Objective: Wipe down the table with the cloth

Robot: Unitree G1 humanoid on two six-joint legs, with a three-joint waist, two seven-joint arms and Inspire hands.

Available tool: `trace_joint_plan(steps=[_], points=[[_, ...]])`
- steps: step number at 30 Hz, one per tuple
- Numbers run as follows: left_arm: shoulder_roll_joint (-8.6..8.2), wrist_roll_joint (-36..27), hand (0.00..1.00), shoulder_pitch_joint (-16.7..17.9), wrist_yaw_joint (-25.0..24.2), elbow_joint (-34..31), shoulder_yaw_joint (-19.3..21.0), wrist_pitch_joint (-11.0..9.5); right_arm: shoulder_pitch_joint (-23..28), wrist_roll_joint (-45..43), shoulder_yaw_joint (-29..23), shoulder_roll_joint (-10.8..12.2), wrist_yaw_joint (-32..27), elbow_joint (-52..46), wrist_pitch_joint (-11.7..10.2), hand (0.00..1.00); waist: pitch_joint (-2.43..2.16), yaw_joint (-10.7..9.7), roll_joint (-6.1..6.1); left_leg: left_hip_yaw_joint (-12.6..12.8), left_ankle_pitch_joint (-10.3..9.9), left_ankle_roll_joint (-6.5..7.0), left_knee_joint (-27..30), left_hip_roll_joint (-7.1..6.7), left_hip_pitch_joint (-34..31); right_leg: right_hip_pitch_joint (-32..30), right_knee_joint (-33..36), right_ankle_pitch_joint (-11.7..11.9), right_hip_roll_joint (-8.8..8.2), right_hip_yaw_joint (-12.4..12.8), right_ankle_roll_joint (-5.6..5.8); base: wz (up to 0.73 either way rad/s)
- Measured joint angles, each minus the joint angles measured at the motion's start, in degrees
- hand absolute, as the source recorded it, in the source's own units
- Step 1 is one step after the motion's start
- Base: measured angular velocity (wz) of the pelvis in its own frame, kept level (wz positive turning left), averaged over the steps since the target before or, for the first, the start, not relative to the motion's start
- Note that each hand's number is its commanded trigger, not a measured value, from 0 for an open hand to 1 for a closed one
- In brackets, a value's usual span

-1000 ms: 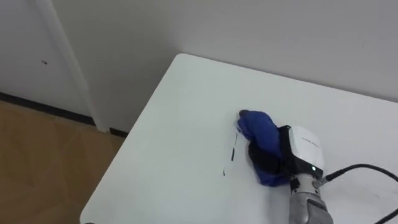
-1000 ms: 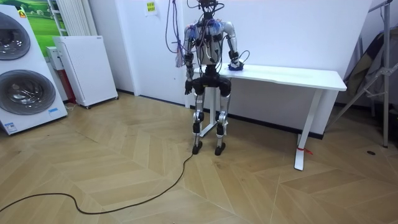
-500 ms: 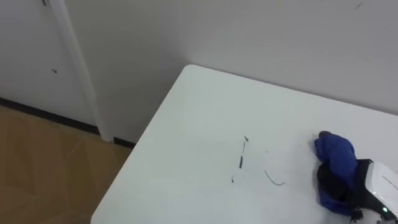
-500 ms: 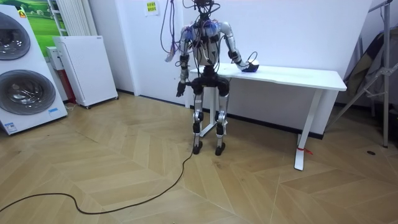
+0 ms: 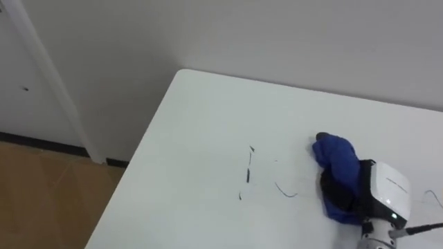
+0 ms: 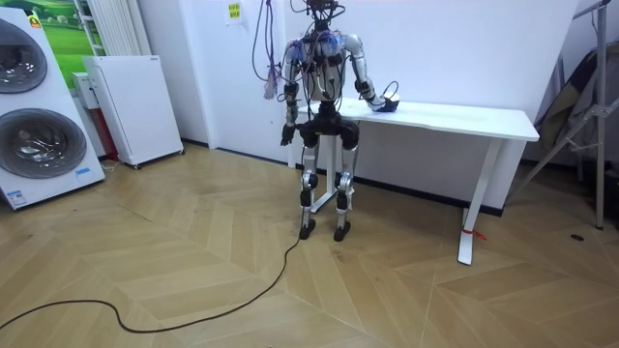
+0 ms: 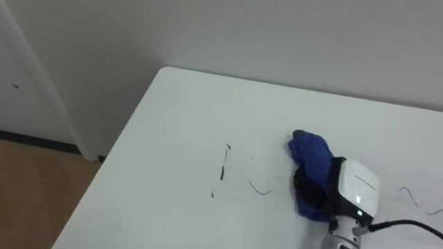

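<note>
A bunched blue cloth [image 5: 333, 158] lies on the white table [image 5: 194, 124], right of the middle. My right hand [image 5: 384, 194] rests on its near side, dark fingers curled into the cloth. Thin dark pen marks [image 5: 246, 174] and a short curved line [image 5: 285, 191] show on the tabletop just left of the cloth. In the room view I stand at the table's [image 6: 464, 118] left end, right arm stretched over it, and my left hand [image 6: 286, 135] hangs by my hip.
The table's far edge meets a white wall. Its left corner [image 5: 181, 71] drops to wooden floor [image 5: 41, 194]. A white cabinet [image 6: 135, 106] and a washing machine [image 6: 34, 106] stand at the room view's left, and a tripod [image 6: 595, 116] at its right.
My right hand has swept the cloth to the right, off the pen marks, uncovering a curved line, then come slightly back left. The eye view has shifted as well.
</note>
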Motion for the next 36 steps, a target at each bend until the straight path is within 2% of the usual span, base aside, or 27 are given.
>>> trace_joint_plan(steps=[2, 6, 9, 10, 12, 14, 15, 17, 18, 21, 24, 25, 27, 29, 30, 33, 34, 36], points=[[0.32, 0.00, 0.00, 1.68, -0.40, 0.25, 0.76, 0.98, 0.10, 1.68, -0.76, -0.89, -0.63, 1.74, -0.02, 1.00, -0.03, 0.00, 0.01, -0.24, -0.13, 0.20, 0.09, -0.16, 0.57, 0.78, 0.00, -0.05, -0.26, -0.46, 0.08, 0.13], [-0.26, -0.03, 0.00, 1.61, -0.66, 1.16, 0.62, 0.91, -0.40, 1.67, -0.74, -0.75, -0.04, 2.22, 0.16, 1.00, -0.04, 0.40, 0.03, -0.50, -0.13, 0.25, 0.25, -0.55, 0.74, 1.09, 0.13, -0.29, -0.61, -0.39, 0.49, 0.01], [-0.94, -0.26, 0.00, 0.98, -0.63, 1.25, -1.07, 0.90, -1.11, 2.11, 1.15, 0.40, 1.29, -0.11, 2.88, 1.00, -0.02, 1.75, 0.03, 0.23, -0.07, 0.09, 0.07, -0.23, 1.13, 0.76, 0.23, -0.20, -0.18, 0.41, 0.34, -0.22], [-1.41, -0.26, 0.00, 0.21, -0.61, 1.24, -1.64, 0.95, -1.02, 1.91, 2.03, 0.92, 2.72, -2.25, 4.51, 1.00, 0.02, 2.42, -0.05, 0.36, -0.16, -0.04, 0.20, -0.03, 1.20, 0.65, 0.31, -0.08, 0.19, 1.16, 0.15, -0.35], [-2.22, -0.28, 0.00, -1.46, -0.59, 1.24, -2.96, 1.05, -0.78, 0.57, 5.00, 1.71, 5.74, -6.66, 7.02, 1.00, 0.06, 3.59, -0.10, 0.97, -0.26, -0.26, 0.25, 0.33, 0.85, -0.44, 0.80, 0.13, 0.52, 1.02, -0.21, -0.39], [-3.10, -0.27, 0.00, -3.84, -0.56, 0.60, -5.23, 1.16, -0.01, -2.29, 12.49, 2.27, 11.18, -14.85, 9.31, 1.00, 0.15, 4.38, -0.16, 1.15, -0.13, -0.47, 0.13, 0.46, -0.23, -2.04, 0.95, 0.39, 0.80, 0.97, -0.64, -0.37], [-3.35, -0.27, 0.00, -4.39, -0.50, 0.04, -5.87, 1.15, 0.32, -3.04, 14.26, 2.68, 12.15, -16.59, 9.59, 1.00, 0.16, 4.69, -0.18, 1.25, -0.11, -0.51, 0.12, 0.52, -0.42, -2.31, 0.96, 0.44, 0.87, 0.96, -0.71, -0.19], [-5.08, -0.31, 0.00, -5.94, 0.00, -2.32, -7.12, 0.72, 0.42, -6.85, 20.10, 4.80, 15.36, -20.66, 10.36, 1.00, 0.22, 5.12, -0.25, 1.10, 0.01, -0.68, -0.08, 0.60, -1.05, -2.97, 0.86, 0.46, 1.07, 0.93, -0.78, -0.02], [-5.50, -0.31, 0.00, -6.24, 0.03, -2.61, -7.25, 0.46, 0.46, -7.79, 21.09, 5.36, 15.87, -21.07, 10.56, 1.00, 0.22, 5.37, -0.21, 1.10, 0.03, -0.69, -0.17, 0.60, -1.13, -3.11, 0.86, 0.46, 1.09, 0.93, -0.79, 0.00], [-6.48, -0.31, 0.00, -6.47, 0.03, -3.46, -7.28, -0.64, 0.19, -10.87, 23.25, 6.03, 16.80, -21.47, 9.41, 1.00, 0.28, 6.15, -0.17, 0.79, 0.04, -0.67, -0.38, 0.59, -1.46, -3.47, 0.76, 0.44, 1.05, 0.44, -0.80, 0.03], [-5.00, -2.18, 0.00, -5.64, 0.30, -3.17, -7.24, -0.57, 0.20, -10.94, 22.76, 5.49, 16.42, -21.31, 7.16, 1.00, 0.47, 5.86, -0.36, -0.12, 0.04, -0.65, -0.44, 0.57, -1.85, -3.38, 0.05, 0.40, 0.90, -1.30, -0.80, 0.10], [-4.40, -3.15, 0.00, -5.13, 1.21, -2.88, -7.24, -0.56, 0.39, -10.85, 22.44, 4.97, 15.43, -21.10, 6.02, 1.00, 0.67, 5.58, -0.34, -0.23, 0.07, -0.60, -0.28, 0.51, -2.07, -3.37, -0.18, 0.40, 0.80, -1.63, -0.80, 0.13], [-3.62, -3.79, 0.00, -3.99, 1.82, -2.71, -7.16, -0.53, 0.67, -10.82, 22.08, 4.23, 13.75, -20.56, 4.57, 1.00, 0.74, 5.60, -0.25, -0.16, 0.11, -0.55, -0.15, 0.47, -2.22, -3.39, -0.22, 0.37, 0.66, -1.83, -0.75, 0.08], [-2.55, -3.81, 0.00, -2.61, 2.24, -2.53, -6.68, -0.51, 0.76, -8.45, 21.46, 3.44, 10.27, -17.90, 1.84, 1.00, 0.78, 5.71, -0.40, -0.10, 0.12, -0.53, -0.02, 0.36, -2.30, -3.27, -0.41, 0.32, 0.52, -1.88, -0.66, 0.06], [-2.51, -3.81, 0.00, -2.24, 2.25, -2.54, -6.15, -0.50, 0.85, -7.54, 21.06, 3.29, 9.35, -17.11, 1.14, 1.00, 0.78, 5.77, -0.40, -0.09, 0.14, -0.49, 0.05, 0.28, -2.30, -3.17, -0.45, 0.28, 0.46, -1.81, -0.60, 0.12], [-2.53, -3.81, 0.00, -0.84, 2.41, -1.73, -4.17, -0.17, 2.01, -1.91, 18.86, 2.05, 4.40, -13.74, -1.27, 1.00, 0.73, 4.99, -0.39, 0.01, 0.39, -0.06, 0.20, -0.25, -2.15, -2.39, -0.90, 0.03, -0.27, -2.25, -0.17, 0.35], [-2.57, -3.72, 0.00, -0.35, 2.42, -1.58, -3.05, -0.14, 3.35, -0.68, 16.31, 1.95, 2.20, -12.29, -2.04, 1.00, 0.50, 4.32, -0.65, 0.03, 0.47, 0.06, 0.20, -0.47, -1.89, -1.93, -0.98, -0.23, -0.54, -2.17, 0.20, 0.57], [-2.65, -3.50, 0.00, -0.27, 2.41, -1.18, -1.17, 0.01, 5.15, 1.72, 11.42, 1.72, -1.12, -9.68, -2.98, 1.00, 0.51, 3.80, -0.96, -0.07, 0.64, 0.34, 0.22, -0.84, -1.91, -1.19, -1.00, -0.52, -0.98, -1.82, 0.61, 0.45]])
